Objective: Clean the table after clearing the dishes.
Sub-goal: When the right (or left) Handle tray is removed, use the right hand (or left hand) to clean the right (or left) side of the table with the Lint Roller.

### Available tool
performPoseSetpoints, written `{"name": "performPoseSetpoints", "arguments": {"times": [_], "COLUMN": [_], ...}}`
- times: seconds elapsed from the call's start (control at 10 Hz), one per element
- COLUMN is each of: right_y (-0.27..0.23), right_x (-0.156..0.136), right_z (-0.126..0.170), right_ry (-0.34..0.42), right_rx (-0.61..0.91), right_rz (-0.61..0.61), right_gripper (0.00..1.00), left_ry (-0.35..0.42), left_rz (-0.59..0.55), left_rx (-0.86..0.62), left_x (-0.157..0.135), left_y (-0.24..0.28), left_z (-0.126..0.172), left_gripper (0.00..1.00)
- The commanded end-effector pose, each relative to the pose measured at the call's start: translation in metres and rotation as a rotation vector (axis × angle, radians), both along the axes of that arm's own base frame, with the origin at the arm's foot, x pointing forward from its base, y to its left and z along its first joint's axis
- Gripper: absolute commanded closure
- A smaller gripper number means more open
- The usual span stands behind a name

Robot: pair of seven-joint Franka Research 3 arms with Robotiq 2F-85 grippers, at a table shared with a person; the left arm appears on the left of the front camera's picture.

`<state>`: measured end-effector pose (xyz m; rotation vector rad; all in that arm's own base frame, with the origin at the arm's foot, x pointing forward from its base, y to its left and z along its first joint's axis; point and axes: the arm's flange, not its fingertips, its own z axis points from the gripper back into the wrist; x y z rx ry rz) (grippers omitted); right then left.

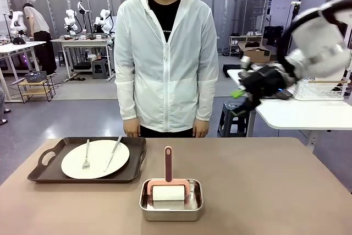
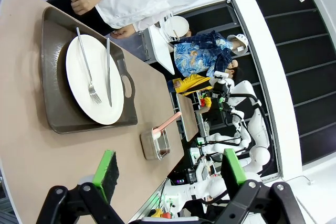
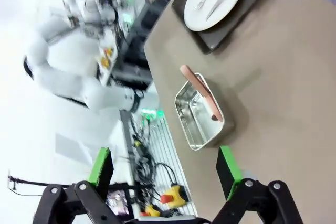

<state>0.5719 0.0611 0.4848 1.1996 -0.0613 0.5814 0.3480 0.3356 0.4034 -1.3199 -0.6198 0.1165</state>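
Tan desk (image 1: 264, 191), matte and plain, spans the front view from edge to edge. On its far left sits a dark tray (image 1: 44, 171) with handles. A round white plate (image 1: 99, 163) lies in the tray, carrying a silver fork (image 1: 86, 157) and knife (image 1: 113, 153) side by side, apart. Near the front edge, at the middle, stands a square steel tin (image 1: 170, 215) holding a white roller (image 1: 169, 182) with a pink handle pointing away. A person (image 1: 165, 64) in a white jacket stands at the far side, hands hanging just behind the tray. The right claw (image 1: 239, 100), blurred, hangs high at the right, its green pads apart and holding nothing. The left claw (image 2: 170, 169) hovers above the desk, also spread wide and empty.
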Motion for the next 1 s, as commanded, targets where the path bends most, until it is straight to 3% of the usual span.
{"name": "performPoseSetpoints", "arguments": {"times": [0.0,0.2,0.5,0.7,0.9], "right_y": [-0.05,-0.136,-0.244,-0.29,-0.314], "right_x": [-0.011,-0.027,-0.06,-0.083,-0.101], "right_z": [-0.016,-0.037,-0.047,-0.062,-0.098], "right_ry": [0.056,0.068,0.018,0.051,0.115], "right_rx": [0.107,0.098,0.133,0.159,0.183], "right_rz": [-0.165,-0.319,-0.435,-0.529,-0.634], "right_gripper": [0.0,0.0,0.0,0.0,0.0], "left_ry": [-0.007,-0.007,-0.007,-0.007,-0.007], "left_rz": [0.0,0.0,0.0,0.0,0.0], "left_rx": [-0.004,-0.004,-0.004,-0.004,-0.004], "left_x": [-0.003,-0.003,-0.003,-0.003,-0.003], "left_y": [0.002,0.002,0.002,0.002,0.002], "left_z": [0.002,0.002,0.002,0.002,0.002], "left_gripper": [0.0,0.0,0.0,0.0,0.0]}}
